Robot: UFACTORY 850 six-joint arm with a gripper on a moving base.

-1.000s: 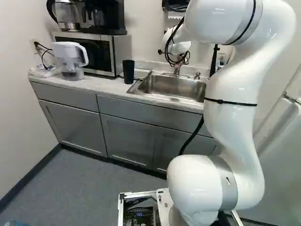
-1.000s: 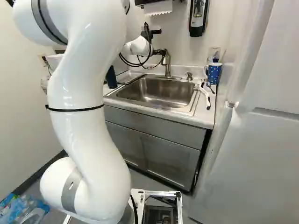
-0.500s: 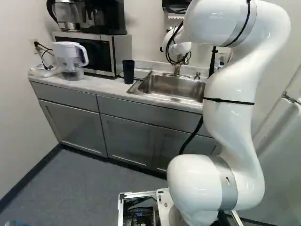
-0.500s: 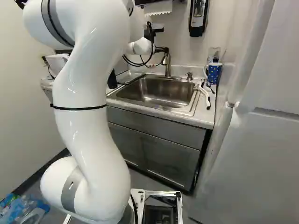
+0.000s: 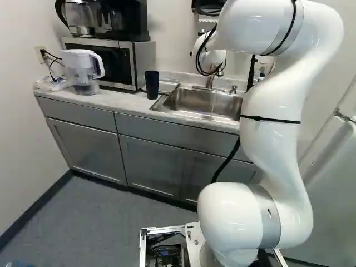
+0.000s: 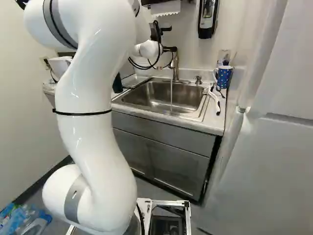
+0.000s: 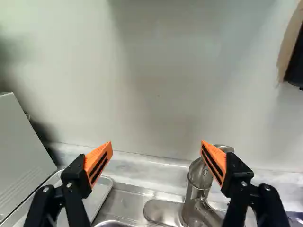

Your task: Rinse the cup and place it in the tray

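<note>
At the faucet [image 6: 175,66] behind the sink, my gripper [image 6: 169,49] shows small and dark in the right base view. The wrist view has the gripper [image 7: 157,144] open, nothing between its orange pads; one finger overlaps the faucet's top [image 7: 222,149], contact unclear. Water [image 6: 171,94] streams into the sink [image 5: 203,103]. A dark cup [image 5: 152,84] stands upright on the counter beside the sink, away from the gripper. A blue dotted mug [image 6: 224,77] stands on the sink's other side. A flat metal tray [image 7: 100,191] lies between microwave and faucet.
A microwave [image 5: 119,62] with a coffee maker on top and a water pitcher [image 5: 84,69] stand along the counter. A white-handled brush [image 6: 215,100] lies beside the sink. A soap dispenser [image 6: 208,17] hangs on the wall, and a white door [image 6: 274,147] stands close at the right.
Water now runs from the faucet; none ran before. My arm's upper part shifted slightly to the right in the right base view, then the gripper rose a little. The base has not moved.
</note>
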